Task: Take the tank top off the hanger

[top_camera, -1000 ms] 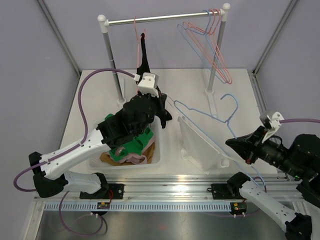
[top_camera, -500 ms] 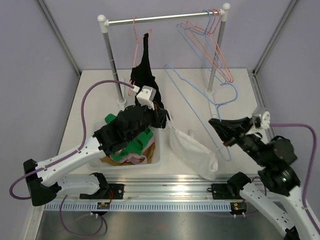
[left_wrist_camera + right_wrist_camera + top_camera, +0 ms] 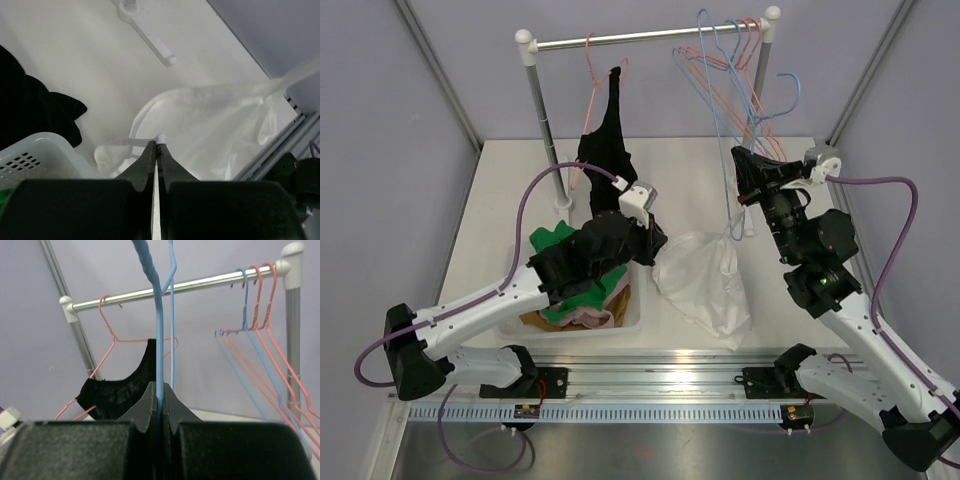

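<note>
Tank top (image 3: 705,290) hangs between the two arms. Long axis runs far to near: strap end toward rail (image 3: 640,37), hem close to the near table edge. One strap is drawn taut, up and right toward the hanger (image 3: 160,340); can't tell whether it loops the wire.

Left gripper (image 3: 655,250) has fingers pressed together, pinching the top's white edge at its left side, just beside basket (image 3: 570,332).

Right gripper (image 3: 742,165) is clamped on the blue hanger wire, held raised and roughly upright near the rail's right post.

Open table shows right of the top and on the far left. Black garment (image 3: 605,140) hangs on a pink hanger above the basket's far side.
</note>
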